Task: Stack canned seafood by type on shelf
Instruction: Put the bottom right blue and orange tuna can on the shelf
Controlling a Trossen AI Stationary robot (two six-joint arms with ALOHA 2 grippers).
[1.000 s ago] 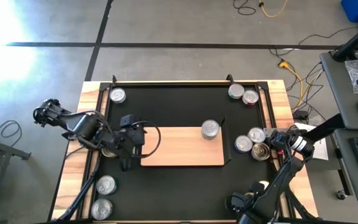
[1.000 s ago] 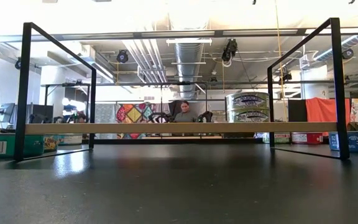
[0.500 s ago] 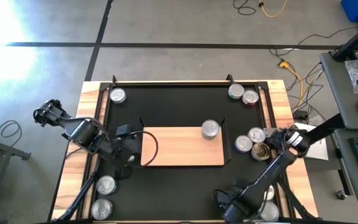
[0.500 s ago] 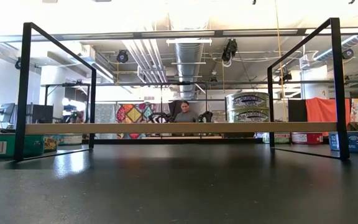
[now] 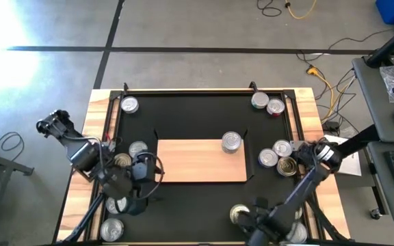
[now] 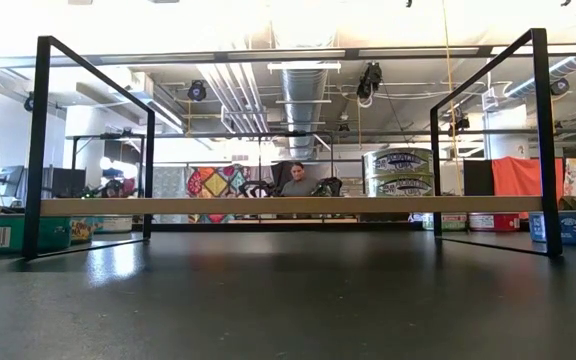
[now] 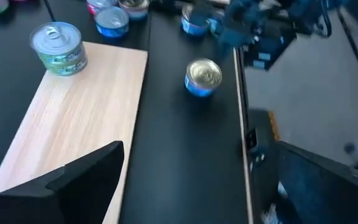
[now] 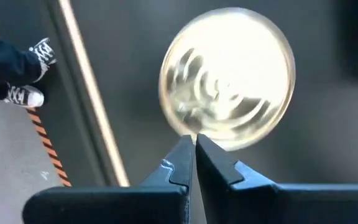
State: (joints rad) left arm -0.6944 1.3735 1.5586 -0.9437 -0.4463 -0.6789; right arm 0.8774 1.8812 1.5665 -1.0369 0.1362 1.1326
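The shelf point(image 5: 197, 161), a light-wood board in a black frame, stands mid-table. A stack of two cans point(image 6: 400, 172) rests on its right part. The other canned seafood stands on the black mat: three tins point(image 5: 279, 157) right of the shelf, two point(image 5: 267, 104) far right, and several along the left side. My left gripper point(image 5: 152, 179) hovers open off the shelf's near-left corner, its fingers point(image 7: 86, 180) wide apart with nothing between them. My right gripper point(image 8: 195, 140) is shut and points down beside a gold-topped can point(image 5: 239, 214) near the front edge. My right gripper's shut fingertips point(image 8: 182, 152) show against the rim of the gold-topped can point(image 8: 194, 134), coming from above. I cannot tell whether they touch it. The can stands upright on the mat.
The shelf's black frame posts point(image 6: 38, 140) rise at both ends of the board. Wooden table borders point(image 5: 81, 178) flank the mat. A person's shoes point(image 8: 27, 74) stand on the floor past the table's near edge.
My left gripper has swung from the shelf's left end toward the table's near edge and turned, which uncovers two cans by the left side. My right gripper has risen and tipped, and the gold-topped can under it has come into view.
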